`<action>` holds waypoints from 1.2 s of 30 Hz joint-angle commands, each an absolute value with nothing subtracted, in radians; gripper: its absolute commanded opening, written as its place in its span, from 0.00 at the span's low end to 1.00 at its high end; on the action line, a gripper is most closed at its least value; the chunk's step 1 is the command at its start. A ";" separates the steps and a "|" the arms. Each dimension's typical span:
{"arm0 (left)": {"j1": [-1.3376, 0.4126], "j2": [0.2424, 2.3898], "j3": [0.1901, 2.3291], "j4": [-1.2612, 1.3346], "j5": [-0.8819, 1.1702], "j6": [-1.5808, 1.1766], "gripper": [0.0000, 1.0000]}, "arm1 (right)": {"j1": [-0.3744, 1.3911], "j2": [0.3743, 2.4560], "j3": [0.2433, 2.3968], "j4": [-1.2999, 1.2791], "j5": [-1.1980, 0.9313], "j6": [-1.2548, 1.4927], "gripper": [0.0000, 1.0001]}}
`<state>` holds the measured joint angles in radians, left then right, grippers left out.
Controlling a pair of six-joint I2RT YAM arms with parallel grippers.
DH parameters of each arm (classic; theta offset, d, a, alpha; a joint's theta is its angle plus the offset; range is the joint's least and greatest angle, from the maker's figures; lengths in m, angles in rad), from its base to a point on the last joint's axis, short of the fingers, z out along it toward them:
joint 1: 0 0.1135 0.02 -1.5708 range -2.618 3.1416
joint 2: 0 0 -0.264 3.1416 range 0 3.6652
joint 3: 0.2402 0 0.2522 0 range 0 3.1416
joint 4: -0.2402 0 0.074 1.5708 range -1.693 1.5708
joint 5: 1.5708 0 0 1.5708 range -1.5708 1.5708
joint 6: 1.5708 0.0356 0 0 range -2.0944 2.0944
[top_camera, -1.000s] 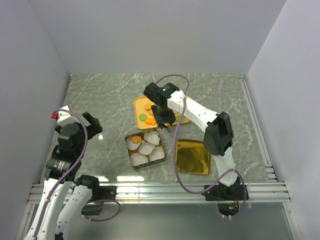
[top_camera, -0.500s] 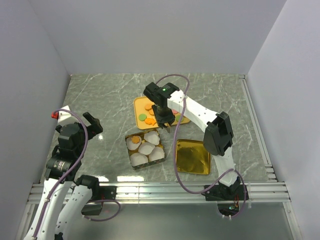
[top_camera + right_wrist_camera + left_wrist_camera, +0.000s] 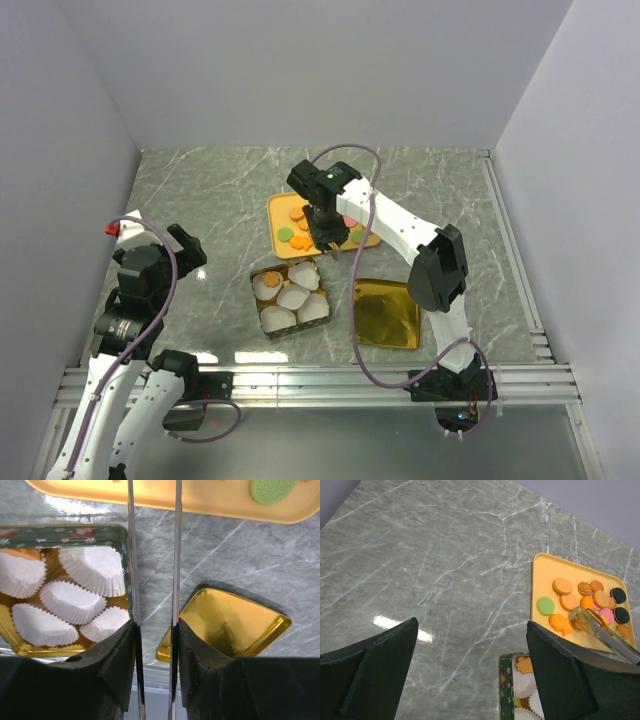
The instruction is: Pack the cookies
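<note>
The cookies (image 3: 298,226) lie on a yellow tray (image 3: 277,206); in the left wrist view they (image 3: 592,599) are orange, tan, pink, green and black. My right gripper (image 3: 327,236) is shut on metal tongs (image 3: 131,555), whose tips (image 3: 579,617) reach down among the cookies at the tray's near edge, around a tan one as far as I can tell. One orange cookie (image 3: 271,279) lies in a paper cup in the green tin (image 3: 262,322). My left gripper (image 3: 186,246) is open and empty, far to the left.
The tin holds several white pleated paper cups (image 3: 95,567). Its gold lid (image 3: 385,313) lies upside down to the right of it. A green cookie (image 3: 272,489) shows on the tray's edge (image 3: 200,501) in the right wrist view. Walls enclose the marble table.
My right gripper with the tongs has shifted slightly farther over the yellow tray. The left arm has barely moved.
</note>
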<state>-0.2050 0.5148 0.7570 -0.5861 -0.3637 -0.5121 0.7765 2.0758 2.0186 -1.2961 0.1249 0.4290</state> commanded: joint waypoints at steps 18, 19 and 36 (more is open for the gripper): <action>-0.209 0.546 0.753 -0.535 -0.324 -0.486 0.93 | 0.787 1.858 2.072 -1.307 0.045 0.462 0.26; -0.209 0.546 0.752 -0.531 -0.318 -0.483 0.93 | 0.788 1.836 2.069 -1.295 0.032 0.459 0.26; -0.209 0.552 0.749 -0.526 -0.304 -0.482 0.91 | 0.807 1.669 1.893 -1.230 0.005 0.479 0.22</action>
